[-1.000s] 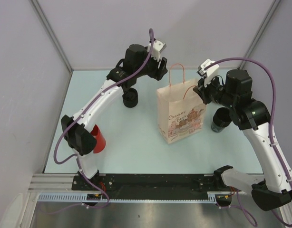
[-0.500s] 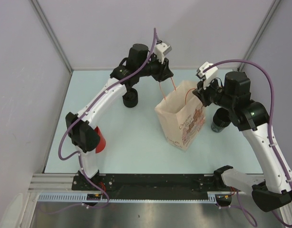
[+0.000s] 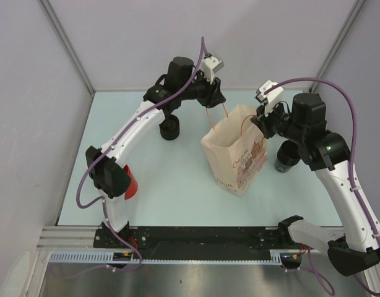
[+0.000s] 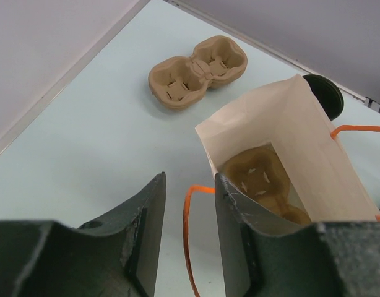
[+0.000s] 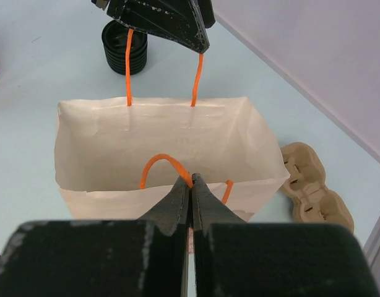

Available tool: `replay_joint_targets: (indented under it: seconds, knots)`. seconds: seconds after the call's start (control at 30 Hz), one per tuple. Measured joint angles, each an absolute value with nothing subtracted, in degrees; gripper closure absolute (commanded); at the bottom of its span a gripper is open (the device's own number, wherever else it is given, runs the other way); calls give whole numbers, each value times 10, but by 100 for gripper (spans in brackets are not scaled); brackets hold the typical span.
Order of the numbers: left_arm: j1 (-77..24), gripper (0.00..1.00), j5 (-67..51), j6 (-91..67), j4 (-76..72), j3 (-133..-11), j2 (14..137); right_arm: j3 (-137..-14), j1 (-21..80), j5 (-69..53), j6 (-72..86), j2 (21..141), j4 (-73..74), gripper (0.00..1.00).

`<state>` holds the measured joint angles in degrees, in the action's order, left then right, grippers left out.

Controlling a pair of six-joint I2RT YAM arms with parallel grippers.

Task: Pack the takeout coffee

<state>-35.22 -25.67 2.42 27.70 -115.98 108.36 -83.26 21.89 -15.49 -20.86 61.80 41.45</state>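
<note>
Left claw [image 4: 190, 180], jaws apart, now around far handle [image 5: 127, 65] of bag [image 3: 236, 154]; right claw [image 5: 191, 180] clamped on near handle [image 5: 158, 158] as before.

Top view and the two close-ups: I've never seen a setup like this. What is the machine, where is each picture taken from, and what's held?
Two robot arms are bolted at the near edge of a table, each ending in a two-finger gripper. The top view looks down from above and behind them; each close-up comes from a wrist camera. On it is a paper bag, tilted open, with a cardboard cup tray inside. Around it: a second tray, a black ribbed stack, a dark cup, a red cup. The right gripper pinches one orange handle; the other handle runs between the left gripper's parted fingers.
</note>
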Motion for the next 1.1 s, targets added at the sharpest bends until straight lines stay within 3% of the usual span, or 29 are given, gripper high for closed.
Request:
replay_joint_targets:
  seconds: [0.23,0.33,0.37,0.43,1.1]
  knots:
    - [-352,73,-243,36,297,-1161,1084,-833,219,-155,-211,618,415,98]
    - [-352,86,-241,40,310,-1163,1084,-833,219,-155,-211,618,414,98]
    - [-352,95,-239,43,312,-1164,1084,-833,219,-155,-211,618,414,98]
    - [-352,100,-236,45,315,-1167,1084,-833,219,-155,-211,618,415,97]
    - [-352,100,-169,81,312,-1302,1141,-833,219,-124,-213,670,345,98]
